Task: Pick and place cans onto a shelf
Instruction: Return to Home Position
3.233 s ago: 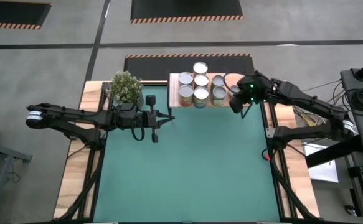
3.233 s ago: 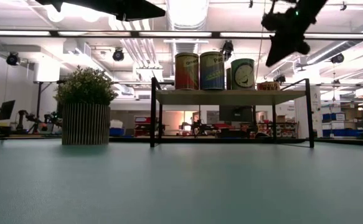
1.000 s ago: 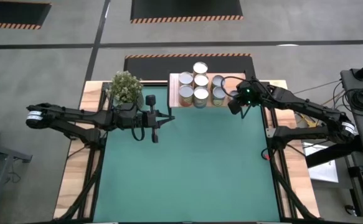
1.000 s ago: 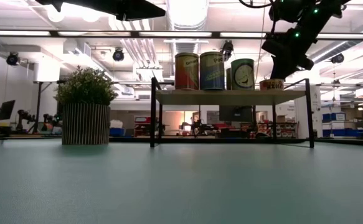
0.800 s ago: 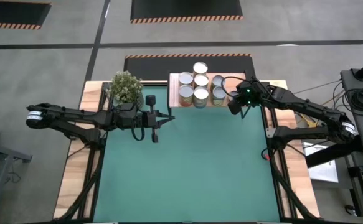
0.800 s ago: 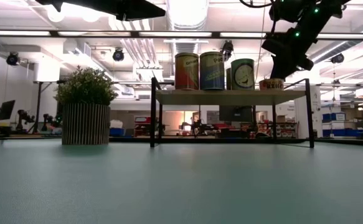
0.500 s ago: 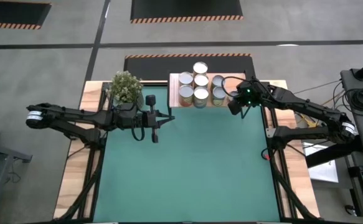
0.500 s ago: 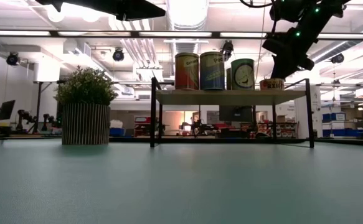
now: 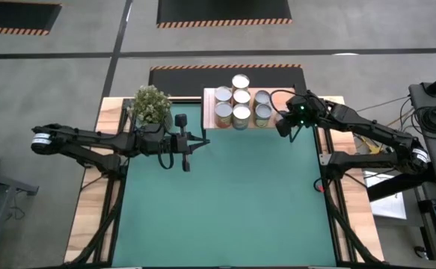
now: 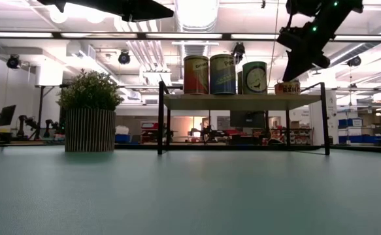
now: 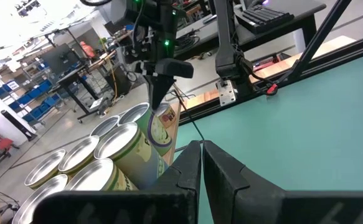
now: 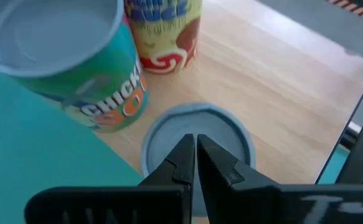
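Cans (image 9: 241, 96) stand upright in a tight cluster on the shelf (image 9: 279, 94), which sits at the far edge of the table, just right of the potted plant (image 9: 150, 103). We count seven round tops in the high view. In the low view, three tall ones show side by side on the board (image 10: 242, 102), and a low flat tin (image 10: 285, 87) sits toward its right end.

The right gripper (image 9: 285, 125) hangs just above that low tin, over the shelf's near right part. In the right wrist view its fingers meet with only a thin slit between them and carry nothing. The tin's grey lid (image 12: 231, 134) lies right behind them, with a green-sided can (image 12: 75, 68) and a yellow-and-red can (image 12: 165, 31) beside it.

The left gripper (image 9: 203, 140) waits over the far left of the green mat (image 9: 225, 202), on the near side of the plant and pointing right. Its fingers are likewise pressed together and empty (image 11: 201, 158).
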Available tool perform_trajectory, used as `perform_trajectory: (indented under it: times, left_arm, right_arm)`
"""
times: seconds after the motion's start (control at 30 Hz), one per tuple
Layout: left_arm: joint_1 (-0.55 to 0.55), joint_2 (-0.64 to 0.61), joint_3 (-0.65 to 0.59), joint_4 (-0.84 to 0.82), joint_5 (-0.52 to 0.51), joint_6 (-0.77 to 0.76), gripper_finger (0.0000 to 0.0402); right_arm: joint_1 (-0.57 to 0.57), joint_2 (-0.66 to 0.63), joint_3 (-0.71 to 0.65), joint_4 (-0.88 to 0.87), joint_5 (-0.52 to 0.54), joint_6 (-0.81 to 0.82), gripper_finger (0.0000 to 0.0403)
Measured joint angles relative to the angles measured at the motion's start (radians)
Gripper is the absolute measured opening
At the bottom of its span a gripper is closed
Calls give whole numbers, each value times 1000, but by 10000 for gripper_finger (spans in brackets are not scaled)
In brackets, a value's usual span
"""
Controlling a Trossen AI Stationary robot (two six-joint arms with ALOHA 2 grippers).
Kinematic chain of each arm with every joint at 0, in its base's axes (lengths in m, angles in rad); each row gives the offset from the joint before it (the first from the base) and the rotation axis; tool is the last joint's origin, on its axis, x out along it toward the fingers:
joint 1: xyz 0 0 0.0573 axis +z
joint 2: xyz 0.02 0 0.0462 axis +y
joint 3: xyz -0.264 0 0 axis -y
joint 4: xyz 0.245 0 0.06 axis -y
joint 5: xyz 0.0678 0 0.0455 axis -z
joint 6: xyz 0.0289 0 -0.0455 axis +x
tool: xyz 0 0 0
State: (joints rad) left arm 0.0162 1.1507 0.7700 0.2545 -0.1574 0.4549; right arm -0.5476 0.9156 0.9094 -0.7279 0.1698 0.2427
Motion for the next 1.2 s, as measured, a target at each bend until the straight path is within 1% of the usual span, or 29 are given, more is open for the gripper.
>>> perform_trajectory:
  times: [0.17,0.27,0.43,0.5,0.67,0.73,0.83,0.97,1.2]
  left_arm:
    - [0,0,0,0,0,0,0]
    - [0,-1,0,-2,0,0,0]
    - [0,-48,0,-92,27,0,0]
    - [0,-82,-7,-111,30,-11,0]
    - [0,-202,-86,-131,98,-31,0]
    - [0,-263,-127,-128,105,-49,0]
    - [0,-360,-187,-124,107,-83,0]
    - [0,-487,-267,-114,116,-114,0]
    - [0,-679,-400,-70,117,-145,0]
  right_arm:
    - [2,-13,10,9,4,-24,9]
    - [14,-40,9,51,5,-60,9]
    - [60,-122,-18,152,0,-151,9]
    - [81,-167,-49,206,-29,-202,9]
    - [118,-301,-182,377,-198,-304,9]
    - [127,-351,-248,445,-272,-342,9]
    - [131,-412,-338,531,-351,-379,9]
    - [131,-484,-435,615,-383,-413,9]
    - [131,-580,-531,654,-387,-430,9]
